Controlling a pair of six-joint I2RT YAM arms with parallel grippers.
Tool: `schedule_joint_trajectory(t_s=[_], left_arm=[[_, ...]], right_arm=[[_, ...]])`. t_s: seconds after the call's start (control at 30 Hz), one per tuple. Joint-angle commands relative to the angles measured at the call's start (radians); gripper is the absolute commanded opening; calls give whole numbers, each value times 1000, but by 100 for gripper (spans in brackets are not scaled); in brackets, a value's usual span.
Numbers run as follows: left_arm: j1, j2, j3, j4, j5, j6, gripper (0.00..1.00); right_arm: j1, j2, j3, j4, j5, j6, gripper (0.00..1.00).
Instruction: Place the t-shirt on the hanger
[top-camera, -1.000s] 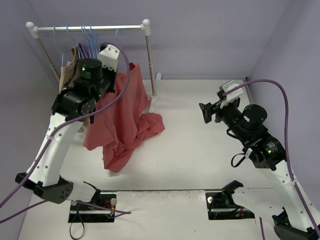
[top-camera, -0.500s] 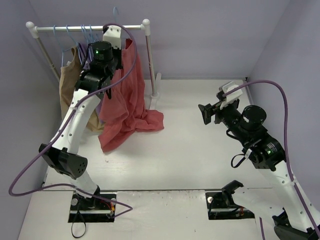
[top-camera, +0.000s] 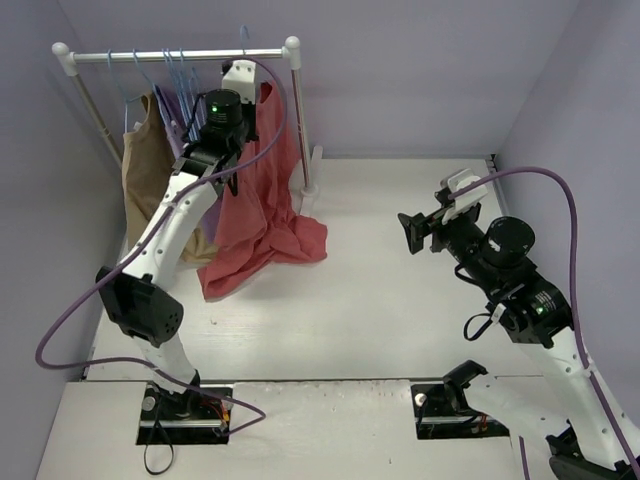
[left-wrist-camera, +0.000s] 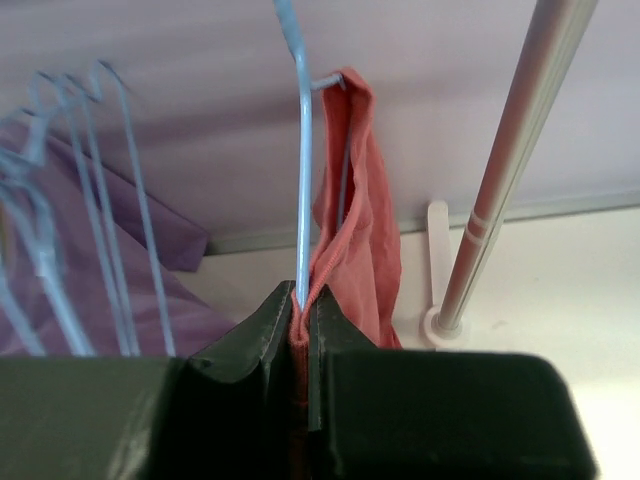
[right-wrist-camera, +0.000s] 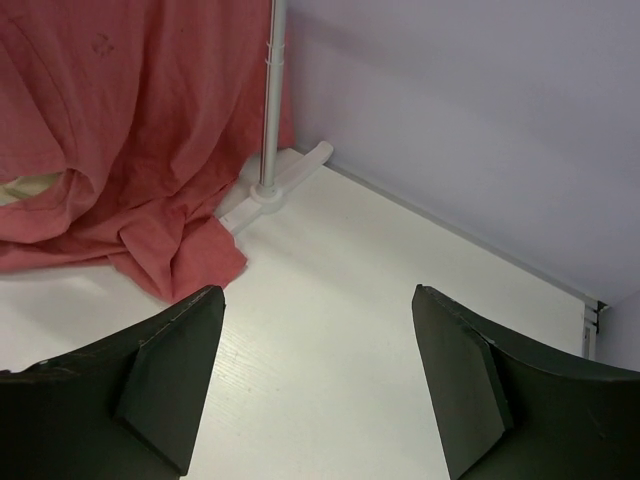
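The salmon-red t-shirt (top-camera: 262, 195) hangs from the light-blue hanger (left-wrist-camera: 303, 180), and its lower part lies bunched on the table. My left gripper (top-camera: 243, 88) is raised beside the rack's rail. In the left wrist view this left gripper (left-wrist-camera: 303, 297) is shut on the hanger's wire together with the t-shirt's collar (left-wrist-camera: 355, 220). The hanger's hook (top-camera: 243, 40) pokes up above the rail. At mid-right, my right gripper (top-camera: 408, 232) hovers open and holds nothing. In its own view the right gripper (right-wrist-camera: 318, 292) faces the t-shirt (right-wrist-camera: 120, 130) from a distance.
A white clothes rack stands at the back left, with a rail (top-camera: 150, 57) and a right post (top-camera: 297, 120). A tan garment (top-camera: 148, 175), a lilac garment (top-camera: 188, 108) and several bare blue hangers (top-camera: 172, 70) hang from it. The post's foot (right-wrist-camera: 290, 172) rests on the table.
The left arm has moved the hanger and t-shirt toward the back and to the right, close to the rail. Part of the t-shirt still lies on the table. The right gripper has barely moved.
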Motion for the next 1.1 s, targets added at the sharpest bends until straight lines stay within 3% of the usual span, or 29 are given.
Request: schedule_joint_trajectory(t_s=[0.0, 0.17, 0.27, 0.47, 0.5, 0.57, 0.67, 0.97, 1.07], left_arm=[[5, 31, 5, 128, 19, -26, 0], [11, -17, -82, 159, 38, -30, 1], [14, -67, -123, 144, 40, -16, 13], [16, -200, -177, 62, 43, -3, 56], [16, -225, -177, 37, 42, 1, 61], [16, -329, -184, -31, 43, 16, 72], [16, -476, -230, -116, 29, 39, 74], [16, -968, -592, -310, -145, 60, 76], [8, -1243, -735, -370, -207, 37, 76]], right_arm=[[-4, -21, -26, 77, 19, 13, 74], [-3, -56, -71, 77, 30, 23, 76], [-4, -68, -93, 77, 30, 31, 77], [-4, -95, -122, 77, 90, 59, 82], [-4, -100, -125, 77, 108, 63, 84], [-4, -118, -133, 75, 161, 70, 98], [-3, -168, -146, 75, 235, 77, 100], [-2, -378, -230, 68, 460, 121, 100], [-2, -476, -282, 67, 540, 143, 100]])
